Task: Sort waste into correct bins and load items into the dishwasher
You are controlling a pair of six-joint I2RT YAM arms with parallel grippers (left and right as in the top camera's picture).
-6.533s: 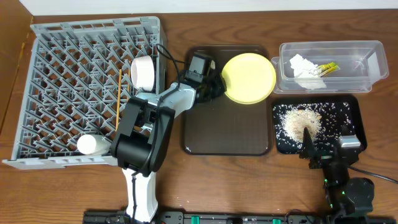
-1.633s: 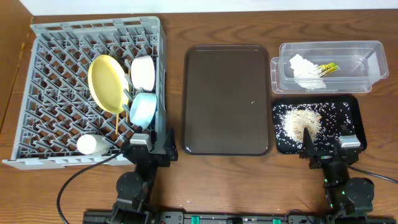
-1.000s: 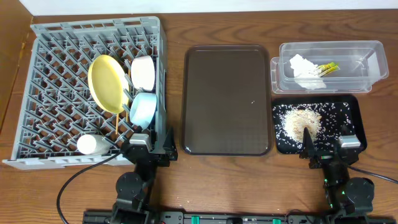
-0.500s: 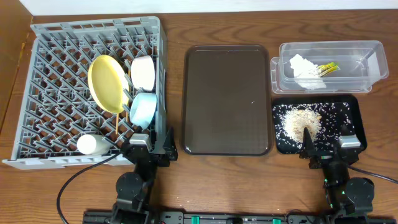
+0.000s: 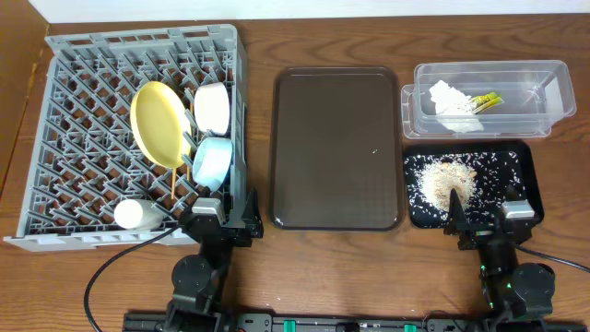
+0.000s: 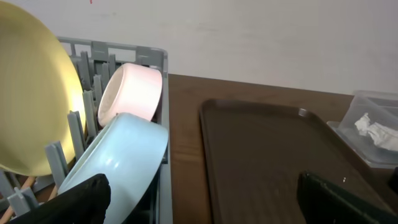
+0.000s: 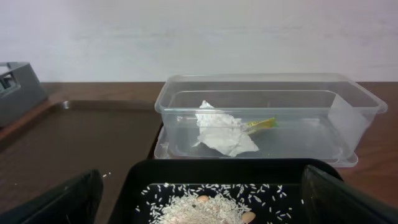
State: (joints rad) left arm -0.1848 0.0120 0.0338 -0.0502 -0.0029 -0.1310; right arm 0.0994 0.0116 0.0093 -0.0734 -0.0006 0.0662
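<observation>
The grey dishwasher rack (image 5: 55, 41) at the left holds the yellow plate (image 5: 159, 123), the white bowl (image 5: 212, 106) and the light blue bowl (image 5: 212, 161) on edge. It also holds the white cup (image 5: 131, 214) and a chopstick (image 5: 175, 184). The clear tub (image 5: 544, 92) contains the tissue (image 5: 449, 95) and the wrapper (image 5: 487, 101). Rice scraps (image 5: 447, 180) lie in the black tray (image 5: 521, 171). My left gripper (image 5: 226, 219) rests open by the rack's front right corner. My right gripper (image 5: 484, 217) rests open at the black tray's near edge. Both hold nothing.
A dark brown serving tray (image 5: 336, 148) lies between the rack and the bins, with a tiny speck on it. In the left wrist view the blue bowl (image 6: 118, 165) and the white bowl (image 6: 130, 93) stand close ahead on the left.
Since the oldest frame the left arm has drawn back from the brown tray to the front edge, and the yellow plate now stands in the rack. Nothing has moved over the last second.
</observation>
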